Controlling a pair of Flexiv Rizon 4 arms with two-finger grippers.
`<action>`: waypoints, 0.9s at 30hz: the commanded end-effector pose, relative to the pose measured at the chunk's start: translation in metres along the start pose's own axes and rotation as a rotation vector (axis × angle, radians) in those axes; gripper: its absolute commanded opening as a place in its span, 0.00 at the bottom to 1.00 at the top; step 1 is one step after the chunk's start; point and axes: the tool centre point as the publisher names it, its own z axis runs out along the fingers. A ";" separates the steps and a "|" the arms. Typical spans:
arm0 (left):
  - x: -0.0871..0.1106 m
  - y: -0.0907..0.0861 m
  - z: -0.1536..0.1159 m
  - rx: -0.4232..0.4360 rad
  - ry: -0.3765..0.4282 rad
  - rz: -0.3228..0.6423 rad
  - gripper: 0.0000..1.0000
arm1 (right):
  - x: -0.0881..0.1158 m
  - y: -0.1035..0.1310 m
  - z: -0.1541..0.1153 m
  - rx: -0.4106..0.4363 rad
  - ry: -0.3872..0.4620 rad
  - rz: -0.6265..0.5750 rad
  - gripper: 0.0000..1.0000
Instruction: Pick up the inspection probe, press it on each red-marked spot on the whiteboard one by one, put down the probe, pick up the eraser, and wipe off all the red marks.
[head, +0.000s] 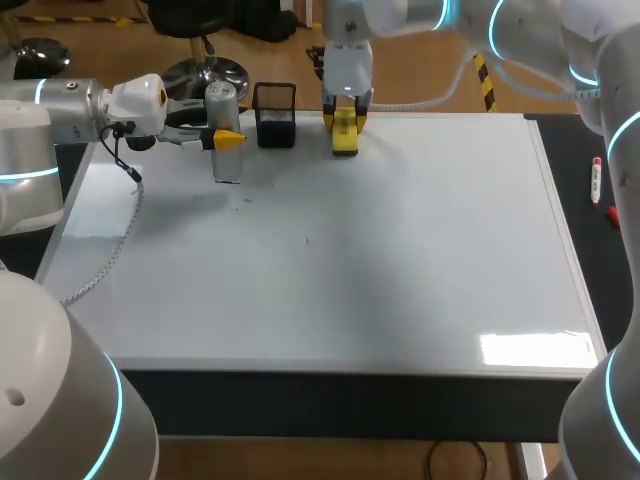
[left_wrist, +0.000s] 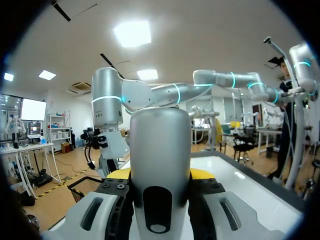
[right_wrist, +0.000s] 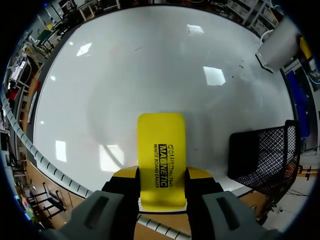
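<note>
My left gripper (head: 228, 139) is shut on the silver cylindrical inspection probe (head: 225, 135), which stands upright at the whiteboard's far left; in the left wrist view the probe (left_wrist: 160, 165) fills the space between the yellow-tipped fingers (left_wrist: 200, 174). Over the whiteboard's far edge, my right gripper (head: 345, 122) is shut on the yellow eraser (head: 345, 132); the right wrist view has the eraser (right_wrist: 161, 157) clamped between the fingers (right_wrist: 200, 175), resting on the board. The whiteboard (head: 400, 240) shows no red marks, only faint dark specks (head: 307, 239).
A black mesh holder (head: 275, 114) stands at the far edge between the two grippers, also seen beside the eraser (right_wrist: 262, 155). A red marker (head: 596, 180) lies on the dark table to the right of the board. A cable (head: 110, 255) hangs from the left arm over the board's left side.
</note>
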 end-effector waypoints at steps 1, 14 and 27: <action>0.001 -0.002 0.000 -0.002 -0.004 0.001 0.00 | 0.000 -0.002 -0.001 -0.001 0.005 -0.001 0.00; 0.001 -0.002 0.000 -0.002 -0.004 0.001 0.00 | 0.004 0.000 -0.009 0.029 -0.006 0.057 0.91; 0.001 -0.002 0.000 -0.002 -0.004 0.001 0.00 | 0.028 0.003 -0.034 0.027 -0.152 0.177 1.00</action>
